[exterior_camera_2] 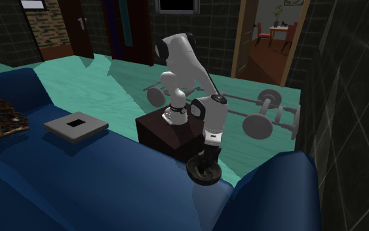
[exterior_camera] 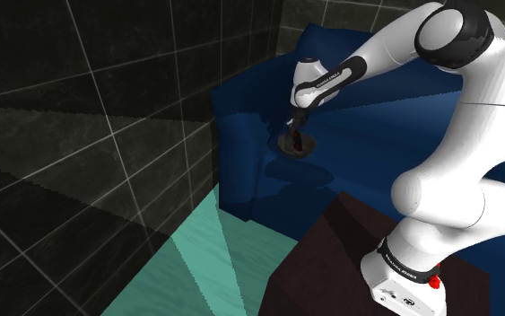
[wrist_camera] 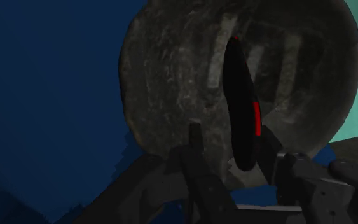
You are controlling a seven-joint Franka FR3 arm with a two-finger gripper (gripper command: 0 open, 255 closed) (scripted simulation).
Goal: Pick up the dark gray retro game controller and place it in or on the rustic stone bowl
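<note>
A rough grey stone bowl sits on the blue sofa seat. Inside it the dark, nearly black game controller with red marks stands on its edge. My gripper hangs just over the bowl with its fingers apart. The controller lies close to one finger, and a gap separates it from the other finger, so it is not clasped. In the shoulder view the gripper reaches down into the bowl. In the second exterior view the gripper is right above the bowl.
The bowl rests near the sofa's armrest. A flat grey box and a patterned book lie farther along the seat. My dark stand is beside the sofa. Barbells lie on the teal floor.
</note>
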